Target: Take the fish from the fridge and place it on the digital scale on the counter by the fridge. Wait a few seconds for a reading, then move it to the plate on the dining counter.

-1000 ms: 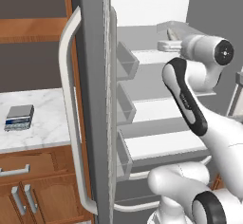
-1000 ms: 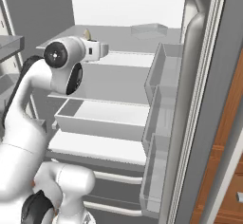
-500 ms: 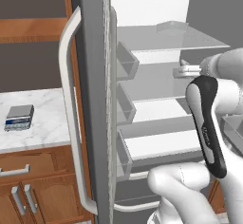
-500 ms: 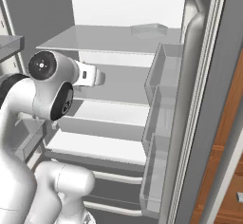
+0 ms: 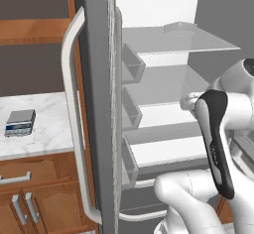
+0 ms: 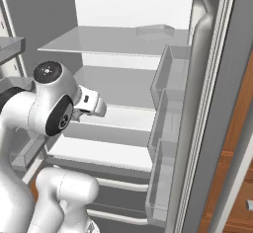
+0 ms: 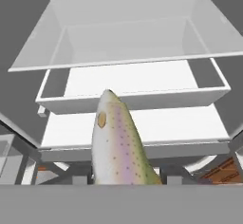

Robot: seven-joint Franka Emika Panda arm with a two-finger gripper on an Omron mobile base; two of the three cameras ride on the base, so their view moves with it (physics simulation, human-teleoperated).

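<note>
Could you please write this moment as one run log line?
stage: fish extraction | end effector: shut on fish | fridge: open | digital scale: bare on counter

Arm bent low, gripper clamped on fish.

The arm has drawn back and down from the fridge shelves, carrying the fish.

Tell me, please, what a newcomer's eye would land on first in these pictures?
Probably the speckled fish, filling the near centre of the hand view, head pointing at the white inner shelves. Next, the fridge standing wide open with the white arm reaching in, and the digital scale waiting on the counter to its left.
</note>
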